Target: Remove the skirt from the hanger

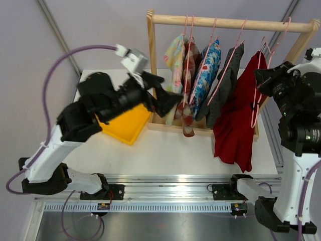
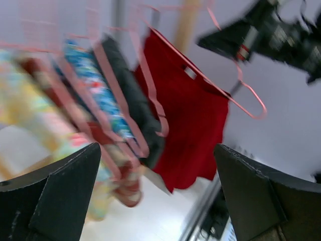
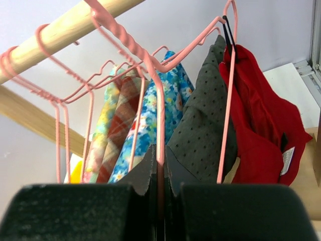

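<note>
- Hanging from a pink wire hanger (image 1: 252, 108) at the right end of the rack, upper right of the top view, is the red fabric skirt (image 1: 235, 125); its hem drops past the rack base onto the white table (image 1: 165, 153).
- Right wrist view: skirt (image 3: 256, 130) at the right side of the frame, hung on its hanger by a thin black loop near the top.
- Right gripper (image 1: 261, 78) sits at the upper edge of the skirt, right of the frame.
- Right wrist view: right gripper (image 3: 159, 170) has its fingers (image 3: 75, 211) pressed together on a pink hanger wire (image 3: 159, 125), only a slit between them.
- Left wrist view, blurred: that hanger (image 2: 251, 103) runs along the skirt (image 2: 193, 125) top and loops up to the black gripper at upper right.
- Left gripper (image 1: 168, 90) is at the left end of the rack, just beside the pale floral garment (image 1: 174, 55); contact cannot be told.
- Left wrist view: left gripper (image 2: 156, 150) fingers spread wide, bottom corners of the frame, nothing between them.
- Round wooden rail (image 1: 225, 22) carries all the hangers, top of the frame.
- Left to right on the rail: pale floral, red plaid garment (image 1: 189, 108), blue floral garment (image 1: 205, 75), dark grey dotted garment (image 1: 223, 85), then the skirt.
- Yellow plastic tray (image 1: 128, 125) on the table, left of centre, partly under the left arm.
</note>
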